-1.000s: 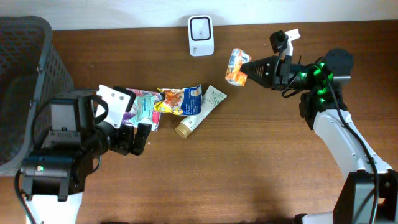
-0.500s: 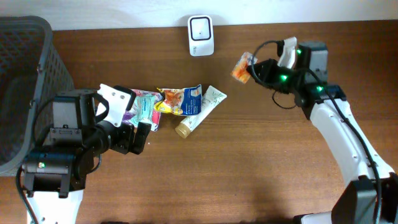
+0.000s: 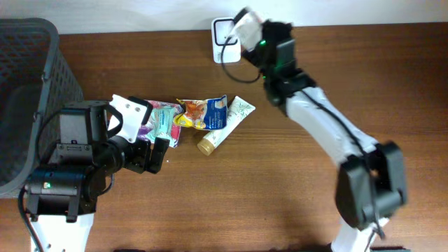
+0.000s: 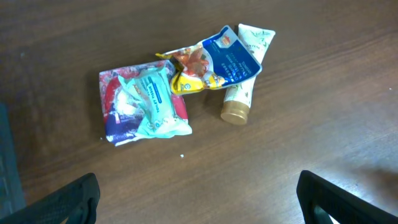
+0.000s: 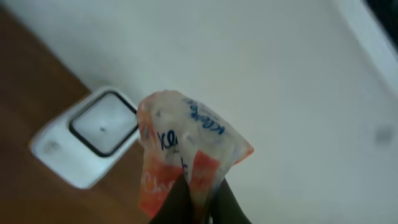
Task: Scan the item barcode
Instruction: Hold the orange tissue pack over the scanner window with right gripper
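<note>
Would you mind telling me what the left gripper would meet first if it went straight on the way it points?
Most likely the wipes packet, the nearest item ahead of the left gripper, slightly left of centre; depth is unclear, so bare table may come first.

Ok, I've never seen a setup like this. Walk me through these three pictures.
Two robot arms work at a wooden table. One picture looks down from above; the other two come from cameras on each wrist. The left wrist view shows the left fingers wide open, holding nothing, above a wipes pack, a blue pouch and a tube. The right fingers pinch an orange-and-white packet, held near the white scanner at the table's far edge. A dark basket sits at the left.
</note>
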Motion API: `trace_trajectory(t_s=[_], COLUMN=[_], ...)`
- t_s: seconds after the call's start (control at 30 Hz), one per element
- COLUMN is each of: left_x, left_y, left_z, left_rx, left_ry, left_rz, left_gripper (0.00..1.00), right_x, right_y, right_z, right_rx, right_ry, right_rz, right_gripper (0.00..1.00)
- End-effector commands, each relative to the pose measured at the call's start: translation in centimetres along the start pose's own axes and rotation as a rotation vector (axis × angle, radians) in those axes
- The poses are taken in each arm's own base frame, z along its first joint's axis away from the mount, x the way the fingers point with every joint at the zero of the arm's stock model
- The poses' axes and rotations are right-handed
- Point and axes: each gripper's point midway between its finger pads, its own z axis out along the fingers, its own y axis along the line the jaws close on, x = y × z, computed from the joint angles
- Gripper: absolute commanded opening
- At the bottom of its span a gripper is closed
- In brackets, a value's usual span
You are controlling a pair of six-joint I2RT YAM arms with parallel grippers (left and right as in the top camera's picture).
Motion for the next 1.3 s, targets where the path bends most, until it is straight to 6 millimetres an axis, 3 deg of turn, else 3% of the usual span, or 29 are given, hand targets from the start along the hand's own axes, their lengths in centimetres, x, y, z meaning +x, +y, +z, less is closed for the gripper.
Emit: trace_trajectory(t_s=[0.0,0.13,0.27,0.43,0.77,0.9,1.13,1.27], left_x=[0.5,1.0,1.0,1.1,1.0,0.8,0.4,0.5], left_y=[0.0,-0.1,-0.1,0.0,0.6,0.7,0.8,0.9], left_z=[0.0,-0.1,0.0,-0.1,-0.1,-0.1,0.1,0.8], left_rx=[0.002,0.006,0.006,-0.002,-0.035,-0.037,-0.04,-0.033], left_ry=[0.021,0.041,0.041,0.043,0.045,0.036,0.022,0.046], left_rz=[0.011,0.006,0.006,0.006,0.028,0.049,0.058,0.053], left_gripper=[0.99,0.99,0.99,0.99,0.99,0.99,0.99,0.99], right_x=[0.2,1.5,1.0,-0.1,1.2,1.4,1.6,2.4], right_y=[1.9,4.6,6.0,8.6,12.4,12.3,9.3,9.4], right_z=[2.5,6.1,8.2,8.9,12.0,12.9,13.6,13.8], right_rx=[0.058,0.034,0.016,-0.048,-0.103,-0.1,-0.066,-0.088], right_ry=[0.011,0.03,-0.019,-0.12,-0.111,-0.108,-0.108,-0.096], right_rz=[-0.414,-0.582,-0.614,-0.618,-0.607,-0.504,-0.321,-0.281], right_gripper=[0.04,0.04,0.04,0.04,0.04,0.04,0.04,0.04])
